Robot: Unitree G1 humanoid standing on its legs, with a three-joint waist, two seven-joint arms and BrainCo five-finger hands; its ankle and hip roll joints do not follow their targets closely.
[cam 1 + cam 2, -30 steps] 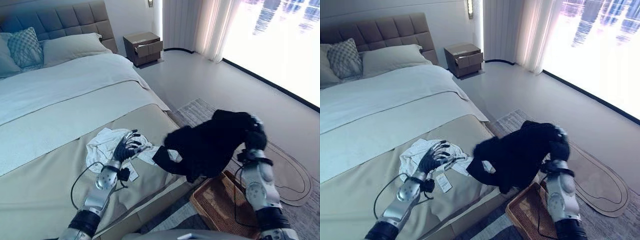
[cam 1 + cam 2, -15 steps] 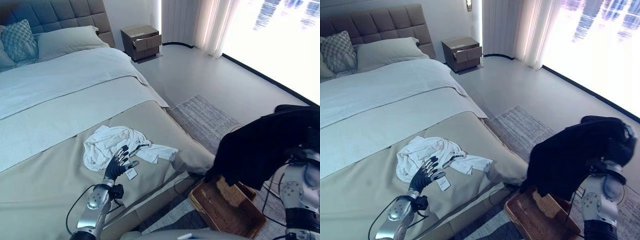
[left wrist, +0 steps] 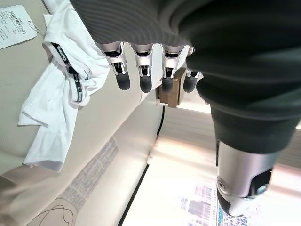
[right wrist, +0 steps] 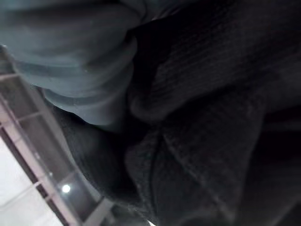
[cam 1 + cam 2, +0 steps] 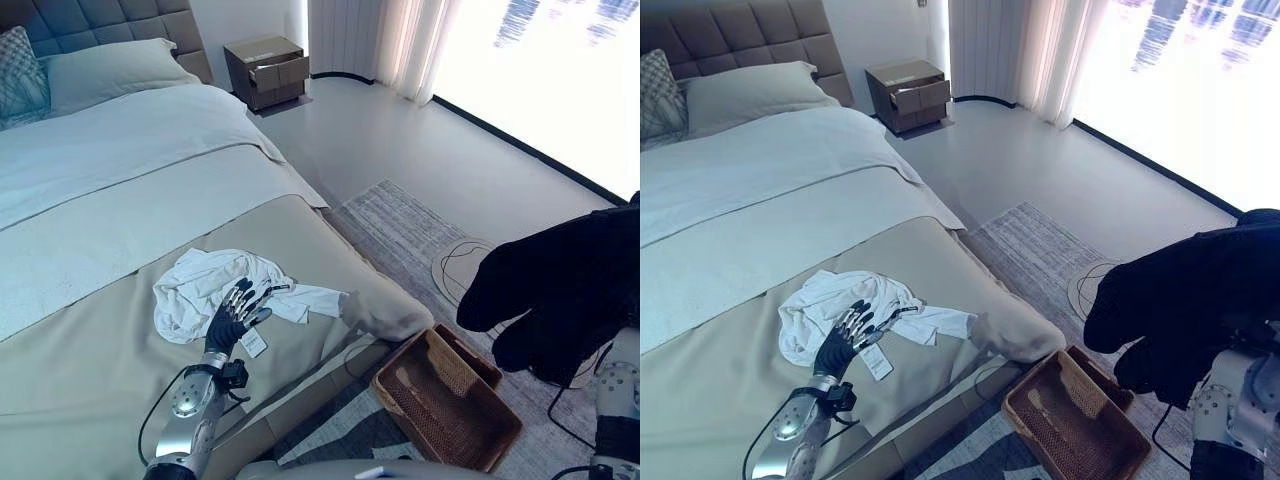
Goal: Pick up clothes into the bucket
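A white garment [image 5: 205,290] lies crumpled on the beige bed cover [image 5: 90,380], near the bed's foot corner. My left hand [image 5: 232,318] hovers open above the garment's near edge, its straight fingertips [image 3: 143,84] reaching over the white cloth [image 3: 56,99]. A black garment [image 5: 570,290] hangs in the air at the right, held in my right hand, to the right of and above the brown woven basket [image 5: 430,400]. The basket stands on the floor by the bed's corner with nothing in it. The ribbed cover of my right hand [image 4: 70,61] is wrapped in black cloth.
A paper tag [image 5: 252,344] lies by my left hand. A grey rug [image 5: 410,225] runs beside the bed. A wooden nightstand [image 5: 265,70] stands at the far wall, next to the curtain [image 5: 380,40] and the bright window.
My right arm has swung the black garment from over the bed's edge out to the right, past the basket. My left hand stays by the white garment. The camera has shifted.
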